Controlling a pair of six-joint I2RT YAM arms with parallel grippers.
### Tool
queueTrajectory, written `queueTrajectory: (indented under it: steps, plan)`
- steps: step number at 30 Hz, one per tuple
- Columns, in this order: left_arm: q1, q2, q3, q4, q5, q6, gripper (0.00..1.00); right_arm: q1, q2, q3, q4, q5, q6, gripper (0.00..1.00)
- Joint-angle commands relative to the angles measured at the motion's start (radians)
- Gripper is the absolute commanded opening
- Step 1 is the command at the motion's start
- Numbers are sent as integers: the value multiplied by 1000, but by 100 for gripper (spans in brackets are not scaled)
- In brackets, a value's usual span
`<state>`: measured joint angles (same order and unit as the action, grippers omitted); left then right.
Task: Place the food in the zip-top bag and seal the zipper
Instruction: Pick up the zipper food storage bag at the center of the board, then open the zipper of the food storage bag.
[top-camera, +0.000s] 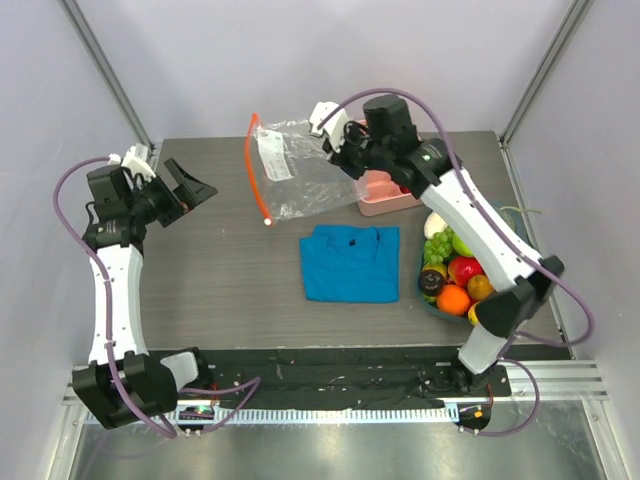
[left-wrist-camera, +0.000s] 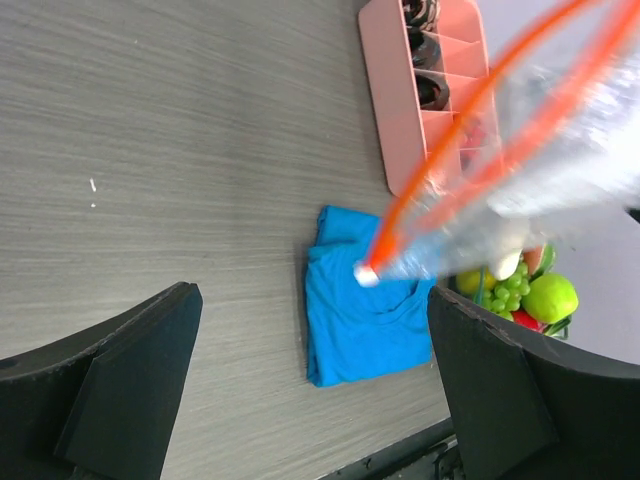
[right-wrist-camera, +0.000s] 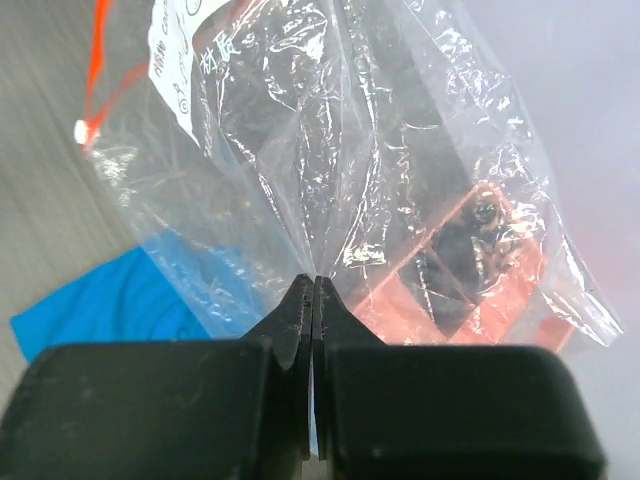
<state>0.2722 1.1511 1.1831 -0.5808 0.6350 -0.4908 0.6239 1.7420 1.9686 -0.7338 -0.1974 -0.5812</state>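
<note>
The clear zip-top bag (top-camera: 300, 170) hangs lifted above the far middle of the table, its orange-red zipper (top-camera: 252, 165) on the left side ending in a white tip (top-camera: 267, 222). My right gripper (top-camera: 335, 148) is shut on the bag's middle, and the plastic (right-wrist-camera: 330, 150) bunches at the fingertips (right-wrist-camera: 298, 300). My left gripper (top-camera: 190, 190) is open and empty at the far left; the zipper (left-wrist-camera: 470, 110) shows blurred ahead of it. The food (top-camera: 455, 270), green, red, orange and white pieces, sits in a bowl at the right, also seen in the left wrist view (left-wrist-camera: 520, 290).
A pink divided tray (top-camera: 385, 195) with small dark and red pieces lies under the right arm, also in the left wrist view (left-wrist-camera: 400, 110). A folded blue cloth (top-camera: 350, 262) lies mid-table. The teal bowl (top-camera: 432, 305) holds the food near the right edge.
</note>
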Motion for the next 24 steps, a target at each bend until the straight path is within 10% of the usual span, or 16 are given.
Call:
queueTrajectory:
  steps: [1, 10, 24]
  plan:
    - [25, -22, -45, 174, 130, -63, 100, -3, -126, -91, 82, -171, 26, 1]
    - [25, -76, -319, 994, 485, -562, 85, -3, -297, -174, 171, -257, 132, 1]
    - [-152, -154, -407, 1131, 404, -563, 81, -1, -303, -183, 231, -298, 270, 1]
